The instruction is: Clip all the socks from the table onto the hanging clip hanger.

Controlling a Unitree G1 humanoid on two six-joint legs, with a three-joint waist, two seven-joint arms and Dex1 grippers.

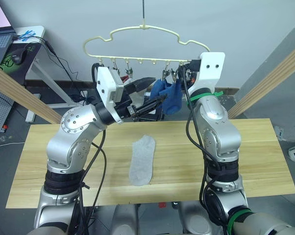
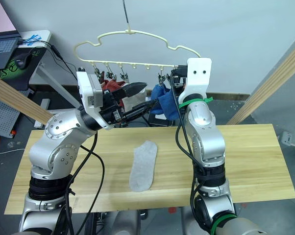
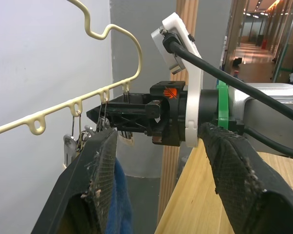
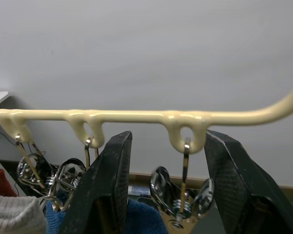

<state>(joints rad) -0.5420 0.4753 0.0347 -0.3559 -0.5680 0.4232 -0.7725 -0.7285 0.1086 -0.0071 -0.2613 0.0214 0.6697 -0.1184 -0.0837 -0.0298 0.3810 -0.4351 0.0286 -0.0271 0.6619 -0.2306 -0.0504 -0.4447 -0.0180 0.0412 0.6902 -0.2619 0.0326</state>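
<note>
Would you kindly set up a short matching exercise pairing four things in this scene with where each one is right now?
Things:
1. light grey sock
2. blue sock
3. right gripper
4. left gripper

Places:
A. open, beside the blue sock
B. open around a metal clip
C. flat on the table
D. hanging under the clip hanger

Pairs: 1-C, 2-D, 3-B, 4-A

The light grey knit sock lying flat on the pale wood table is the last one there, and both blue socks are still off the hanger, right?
Partly. The light grey knit sock is the one sock lying on the pale wood table, but blue sock fabric already hangs below the metal clips of the pale-yellow wire clip hanger, as the left eye view shows.
</note>
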